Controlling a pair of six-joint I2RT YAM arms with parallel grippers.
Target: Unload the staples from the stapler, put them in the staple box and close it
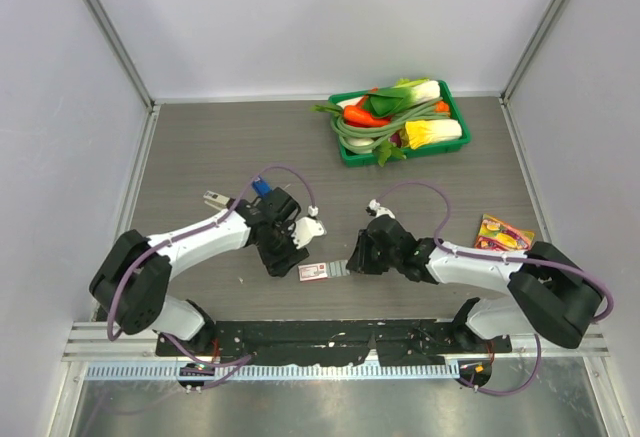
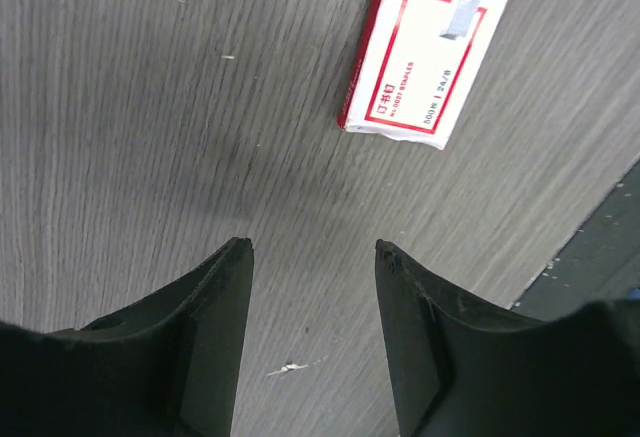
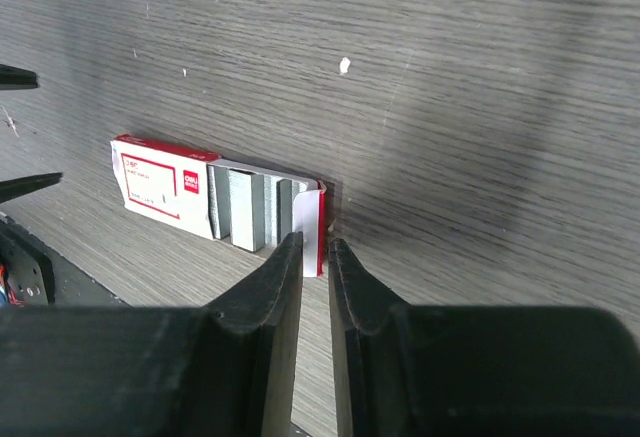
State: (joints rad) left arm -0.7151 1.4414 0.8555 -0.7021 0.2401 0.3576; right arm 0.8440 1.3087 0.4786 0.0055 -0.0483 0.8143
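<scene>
Table [image 1: 200,147] was grey wood-grain laminate, matte, with scattered pale flecks. The stapler [image 1: 262,187] sat at left-centre, on the far side of the left wrist. Only a bright blue plastic bit and a silvery metal end further left showed. The middle was hidden by the arm and purple cable, so its long axis looked roughly left-right, but I can't tell which end was the front.

Staple box [image 1: 313,273] was flat white-and-red card, lying near the front edge between the two grippers with its long axis left-right. Its inner tray was slid out to the right. In the right wrist view the box [image 3: 165,182] showed silver-grey staple strips [image 3: 245,207] in blocky rows. In the left wrist view the box [image 2: 430,47] was cut off by the top edge.

Left gripper [image 2: 313,247], with matte black wedge-shaped fingers, had its jaws about halfway apart, gripping nothing, pointing down at bare table just left of the box. A tiny thin pale sliver, apparently the staples [image 2: 290,367], lay on the table in the gap, too small to be sure.

Right gripper [image 3: 315,242] had its jaws almost closed, with the tray's white end flap at the fingertips, not yet pinched.

Green plastic tray [image 1: 345,152] of toy vegetables sat at the far back, just right of centre. A colourful glossy packet [image 1: 503,234] lay by the right arm, partly covered by it.
</scene>
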